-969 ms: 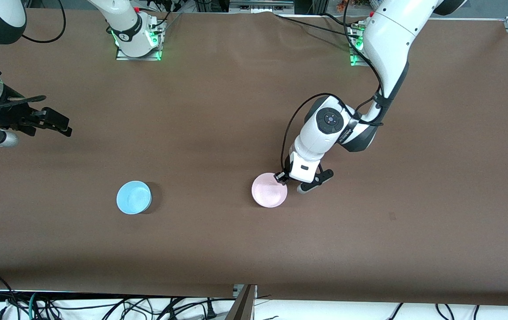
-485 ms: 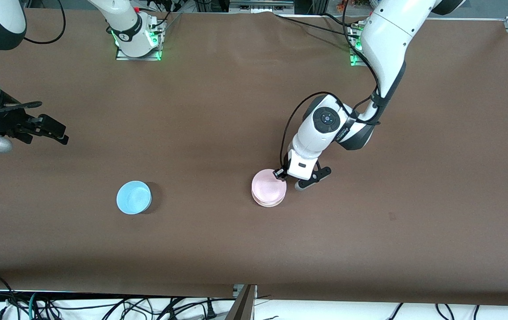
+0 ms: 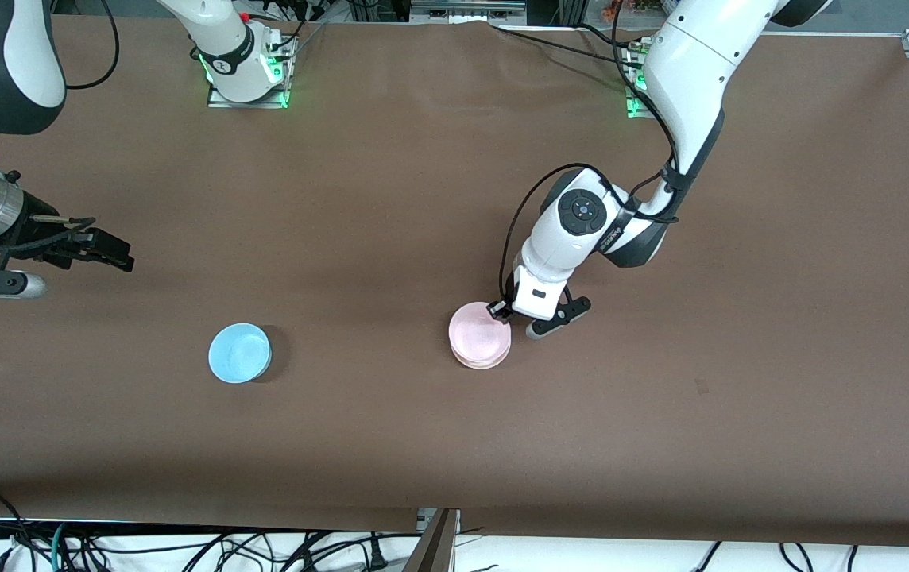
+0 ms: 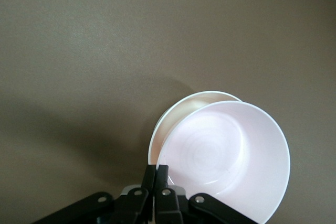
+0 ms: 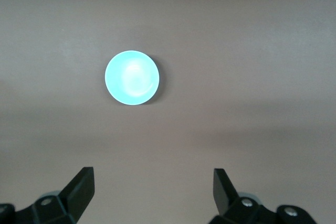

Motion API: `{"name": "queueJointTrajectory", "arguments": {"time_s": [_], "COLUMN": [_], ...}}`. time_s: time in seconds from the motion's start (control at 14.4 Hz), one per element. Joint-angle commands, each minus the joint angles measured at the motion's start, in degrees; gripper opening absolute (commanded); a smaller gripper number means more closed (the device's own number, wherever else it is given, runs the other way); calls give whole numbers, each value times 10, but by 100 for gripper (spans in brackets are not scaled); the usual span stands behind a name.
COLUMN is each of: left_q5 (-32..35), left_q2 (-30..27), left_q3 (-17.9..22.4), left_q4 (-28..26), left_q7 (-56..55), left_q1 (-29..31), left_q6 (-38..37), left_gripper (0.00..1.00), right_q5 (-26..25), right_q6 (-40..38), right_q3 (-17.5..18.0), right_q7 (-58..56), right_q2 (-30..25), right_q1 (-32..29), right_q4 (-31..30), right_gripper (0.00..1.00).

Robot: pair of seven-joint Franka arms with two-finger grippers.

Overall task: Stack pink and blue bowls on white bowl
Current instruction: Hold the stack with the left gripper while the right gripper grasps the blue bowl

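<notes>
Three bowls were on my brown table (image 3: 780, 278): one pink, one blue, one white. My left gripper (image 3: 500, 311) (image 4: 156, 174) was pinched shut on the rim of the pink bowl (image 3: 479, 340) (image 4: 226, 161) at about the bowl's 1 o'clock in the front view. That bowl was tilted and sat slightly off-centre over the white bowl (image 3: 480, 362) (image 4: 181, 109), whose rim showed as a crescent under it. The pair was near the middle of the table. The blue bowl (image 3: 239, 353) (image 5: 132, 77) stood alone toward the right arm's end, roughly at 9 o'clock from the pair and well apart from it. My right gripper (image 3: 109, 250) (image 5: 152, 187) hung over bare table with its fingers spread wide, at about 10 o'clock from the blue bowl and holding nothing.
</notes>
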Motion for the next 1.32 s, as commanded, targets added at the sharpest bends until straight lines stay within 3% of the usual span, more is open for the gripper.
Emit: {"name": "queueJointTrajectory", "arguments": {"time_s": [0.0,0.42,0.55,0.76,0.83,0.97,1.25], "left_q5": [23,24,24,24,24,24,23], "left_q2": [-9,-9,-9,-9,-10,-11,-12], "left_q3": [7,8,9,8,8,8,8], "left_q4": [-10,-10,-9,-9,-9,-9,-3], "left_q7": [-29,-29,-29,-29,-29,-30,-30], "left_q1": [-6,-6,-6,-6,-6,-6,-6], "left_q6": [9,10,10,10,10,9,9], "left_gripper": [0,6,14,15,13,0,0], "right_q5": [-35,-22,-16,-8,-1,28,46], "right_q6": [30,172,218,262,273,284,289], "right_q3": [4,8,8,9,9,9,9], "right_q7": [-22,-65,-65,-65,-64,-64,-58], "right_q2": [40,198,231,272,280,297,307], "right_q1": [-6,-4,-2,-2,-2,-2,4], "right_q4": [3,2,-1,-1,0,4,4], "right_gripper": [100,100,100,98,94,81,57]}}
